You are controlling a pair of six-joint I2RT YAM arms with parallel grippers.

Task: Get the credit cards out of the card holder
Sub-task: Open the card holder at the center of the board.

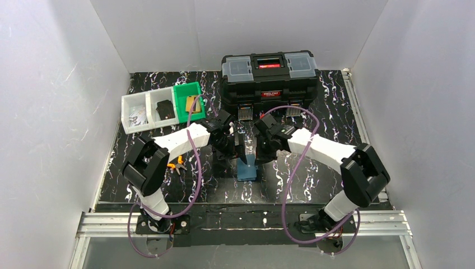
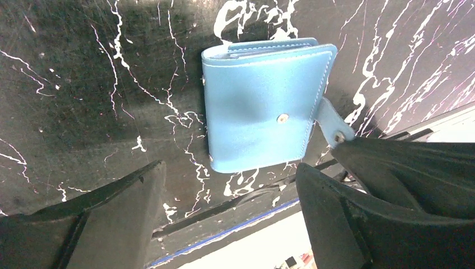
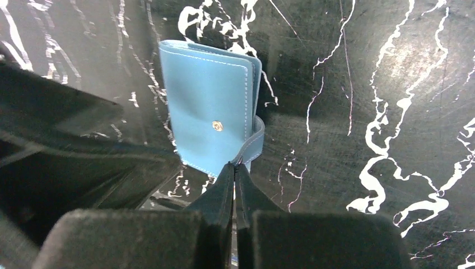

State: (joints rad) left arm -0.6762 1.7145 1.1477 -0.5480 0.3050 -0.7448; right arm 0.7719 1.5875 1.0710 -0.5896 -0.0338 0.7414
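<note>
The card holder (image 1: 246, 168) is a blue wallet held folded above the black marbled table; it also shows in the left wrist view (image 2: 263, 106) and the right wrist view (image 3: 210, 109). Its snap strap (image 3: 253, 143) is undone and sticks out sideways. My right gripper (image 3: 234, 166) is shut on the end of the strap (image 2: 330, 126); it shows from above too (image 1: 259, 147). My left gripper (image 2: 229, 168) is open and empty just above the wallet, seen from above as well (image 1: 238, 147). No credit card shows; the folded wallet hides its inside.
A big black toolbox (image 1: 268, 78) stands right behind the grippers. White bins (image 1: 147, 111) and a green bin (image 1: 187, 101) sit at the back left, with a dark item and a tan item inside. Orange-handled pliers (image 1: 178, 163) lie by the left arm. The table's front edge (image 2: 235, 224) is close.
</note>
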